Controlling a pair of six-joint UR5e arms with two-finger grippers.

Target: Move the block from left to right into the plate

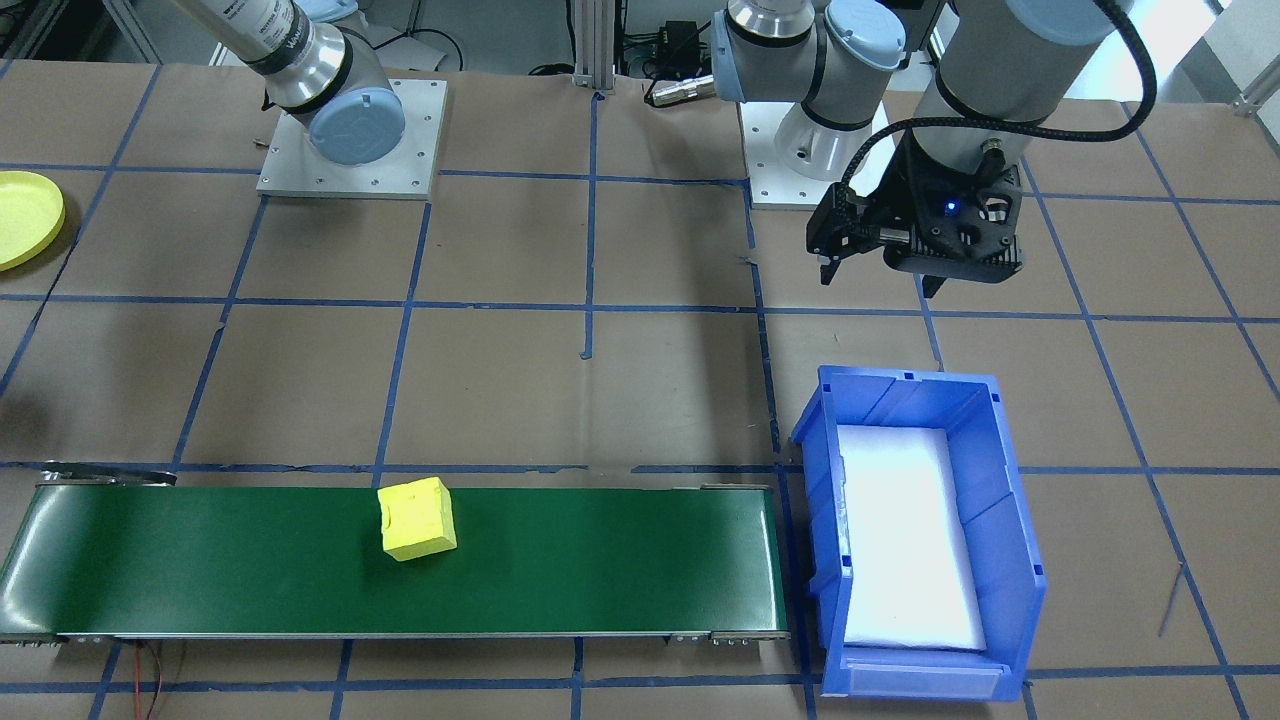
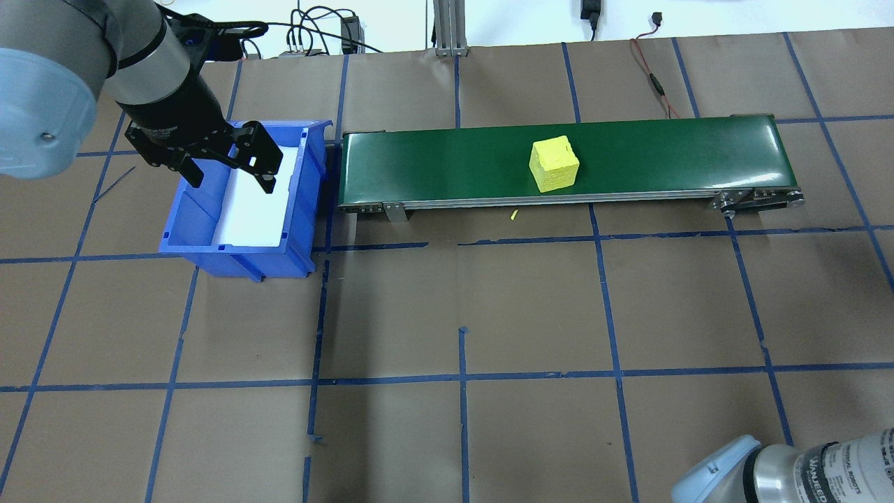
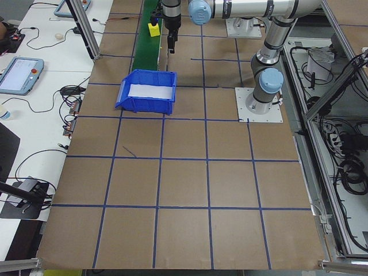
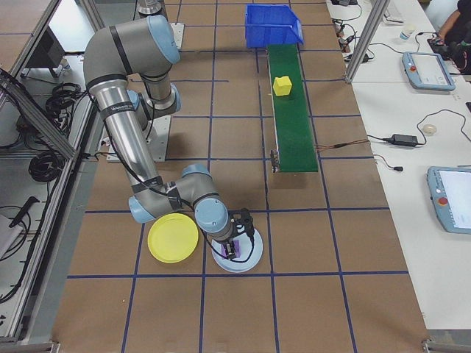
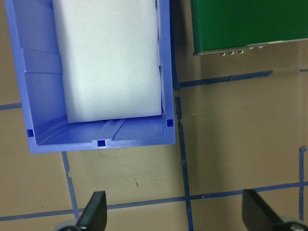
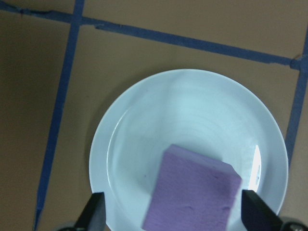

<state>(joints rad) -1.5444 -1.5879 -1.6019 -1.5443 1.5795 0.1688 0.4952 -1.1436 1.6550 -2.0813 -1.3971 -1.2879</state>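
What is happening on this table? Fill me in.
Nothing is gripped right now. The left gripper hangs open by the blue bin, which holds only a white pad. A yellow block sits on the green belt, untouched. At the other end, the right gripper is open, low over a pale plate with a purple block in it. The yellow plate next to it is empty.

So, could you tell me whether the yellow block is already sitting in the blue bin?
No, the yellow block sits on the green conveyor belt, while the blue bin holds only a white pad.
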